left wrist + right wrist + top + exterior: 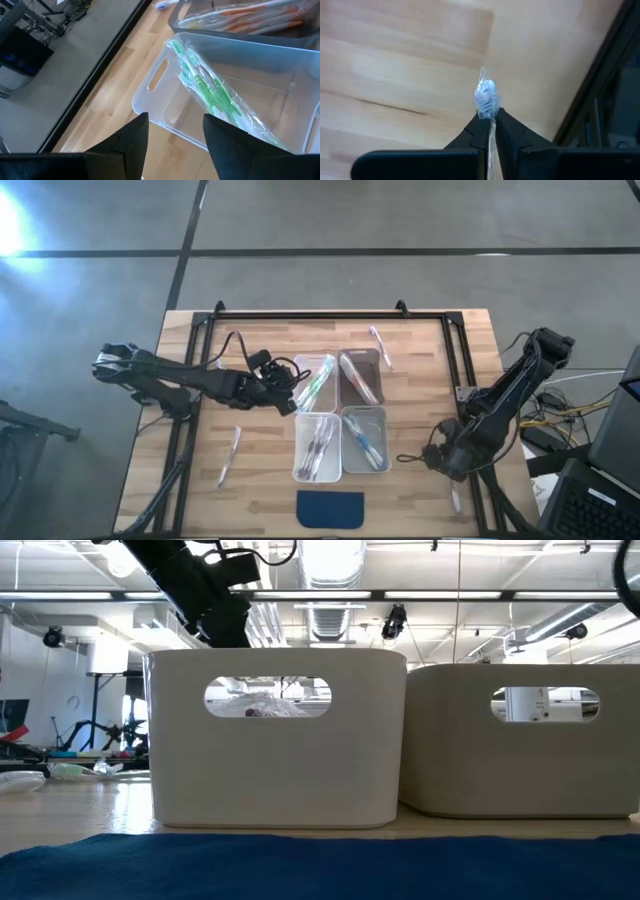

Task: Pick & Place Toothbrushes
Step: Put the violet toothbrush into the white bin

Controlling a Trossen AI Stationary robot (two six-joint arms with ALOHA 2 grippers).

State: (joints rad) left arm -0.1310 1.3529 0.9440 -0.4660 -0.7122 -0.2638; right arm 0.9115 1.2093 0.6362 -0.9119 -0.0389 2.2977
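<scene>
1. The table (420,490) is wooden slats inside a black frame.
2. The left arm reaches in from the left; the left gripper (290,395) hangs over the near end of the back left bin (300,370), fingers (131,142) spread apart and empty.
3. The right arm bends down at the table's right side; the right gripper (452,470) is low near the front right corner, fingers closed on a wrapped white toothbrush (485,99).
4. Four bins sit together mid-table, two by two.
5. The back left bin holds green toothbrushes (212,92) in clear wrap, lying aslant.
6. The back right bin (375,357) holds orange-toned ones (260,12).
7. The front left bin (298,465) holds a dark-and-white bundle (320,445).
8. The front right bin (350,465) holds blue ones (366,445).
9. A blue pad (331,508) lies at the front edge, before the bins.
10. One loose toothbrush (229,455) lies left of the bins, another (380,345) beyond the back right bin.
</scene>
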